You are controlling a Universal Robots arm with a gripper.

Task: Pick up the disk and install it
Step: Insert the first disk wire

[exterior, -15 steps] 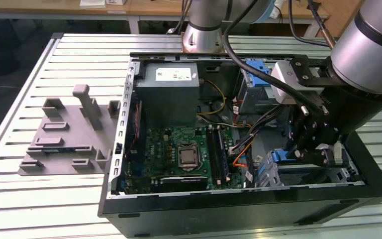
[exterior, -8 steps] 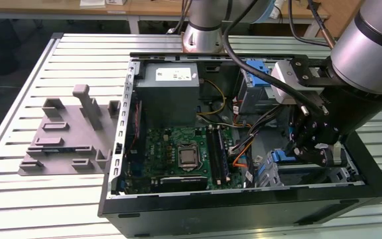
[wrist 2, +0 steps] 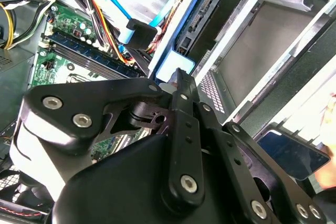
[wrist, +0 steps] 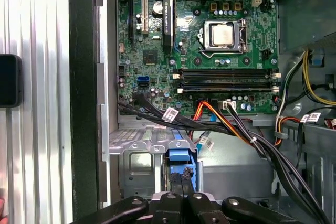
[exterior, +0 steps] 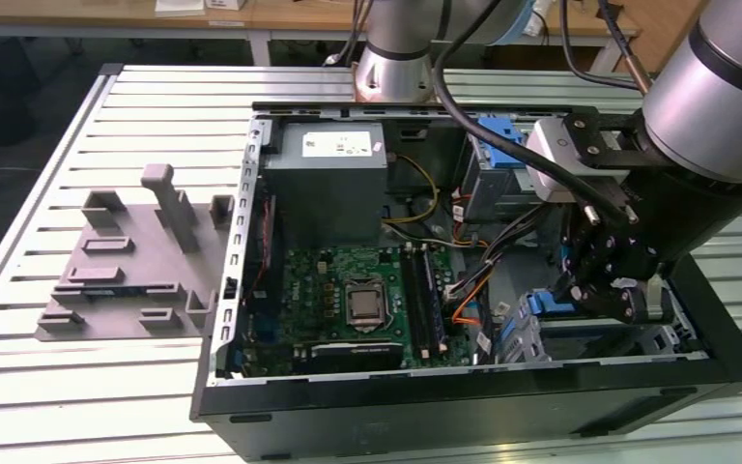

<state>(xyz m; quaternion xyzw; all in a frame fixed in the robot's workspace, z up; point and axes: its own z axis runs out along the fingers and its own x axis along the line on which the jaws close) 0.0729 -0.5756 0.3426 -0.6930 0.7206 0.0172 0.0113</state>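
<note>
The disk on edge in the drive cage, not held by the gripper.
One black steel computer case lies open on a ribbed metal table. It holds one green motherboard, the perforated grey drive cage and bundled cables. The disk, framed in blue plastic, stands in the cage slot. The black fingers are drawn nearly together at its end.

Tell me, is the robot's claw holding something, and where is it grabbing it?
No. The gripper looks shut on nothing, its tips at the end of the disk's blue carrier nearest the gripper, while the disk stands on edge in the drive bay.
</note>
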